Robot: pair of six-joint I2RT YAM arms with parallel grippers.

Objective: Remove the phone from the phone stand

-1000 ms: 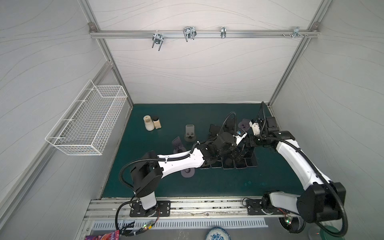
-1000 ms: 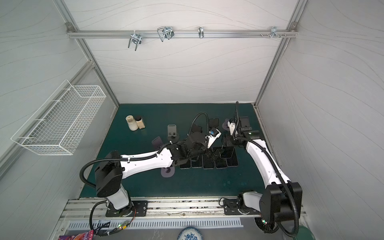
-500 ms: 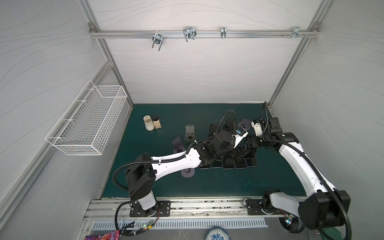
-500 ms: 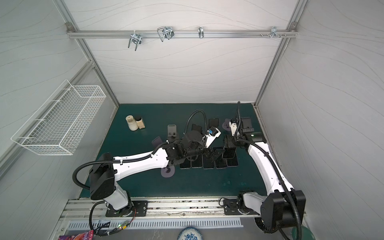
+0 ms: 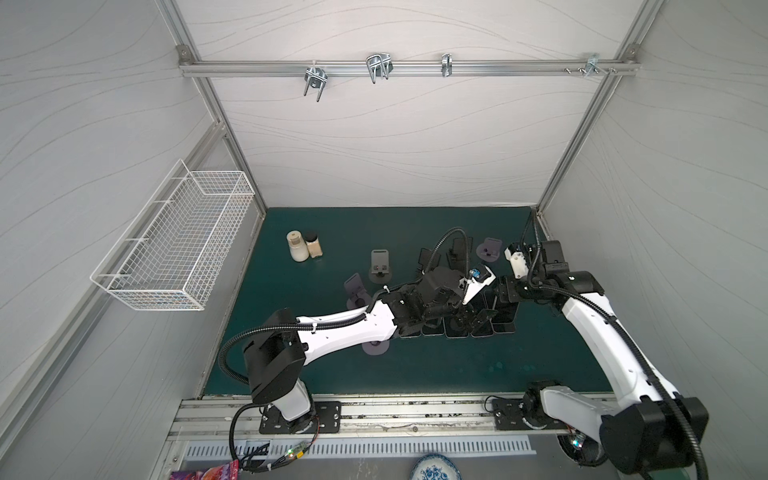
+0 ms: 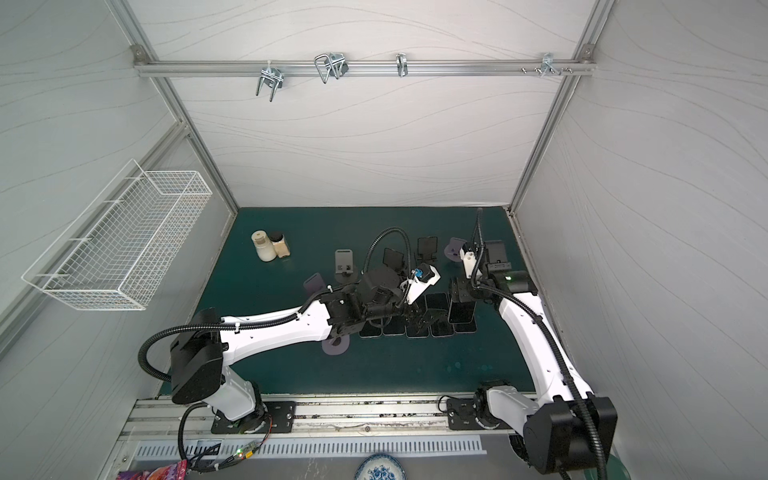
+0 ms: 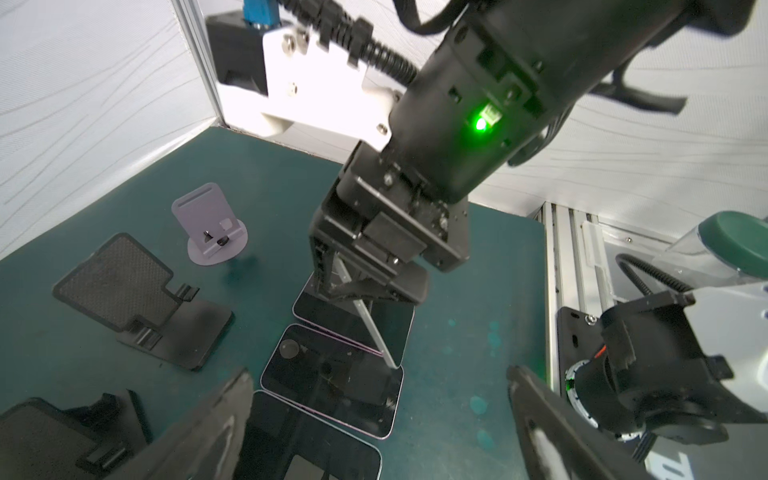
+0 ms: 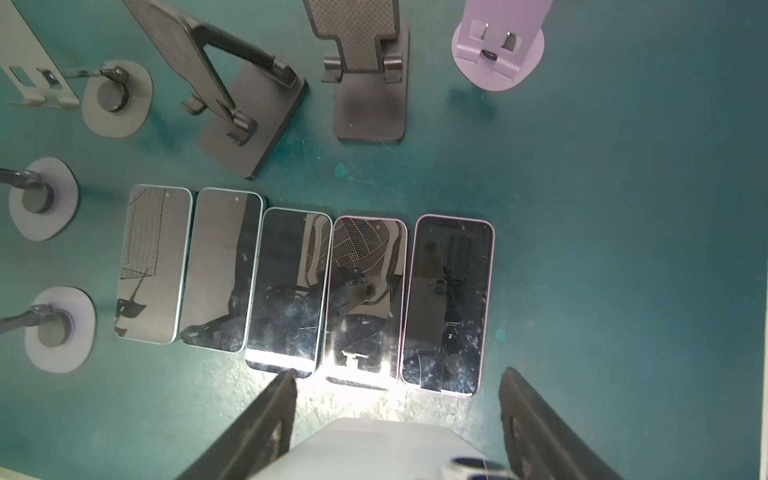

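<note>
White wavy-patterned wall panels [image 5: 395, 145] in an aluminium frame enclose a dark green rubbery mat [image 5: 415, 374]. Over the right end of the mat's phone row, a slim pale-bodied phone [image 8: 395, 446] with a silvery edge hangs upright, off every stand. The right gripper [image 7: 368, 286] clamps it across its width. Whether its lower end touches the row cannot be told.

That makes six phones: this one and five glossy black-screened phones [image 8: 286, 286] lying flat, side by side, screens up. Behind and to the left of them are six stands: two black folding stands [image 8: 370, 83] and four round-based stands [image 8: 496, 54] in lilac or grey.

The left gripper [image 7: 378, 374] hovers over the row, jaws spread wide, holding nothing.

Two jars sit side by side at the mat's rear left, a cream plastic jar [image 5: 297, 247] and a smaller black-lidded jar [image 5: 313, 245]. One white wire basket [image 5: 178, 245] hangs on the left wall.

Against a second ago, the right gripper has stayed by the right end of the row, and the left gripper has kept its place.
</note>
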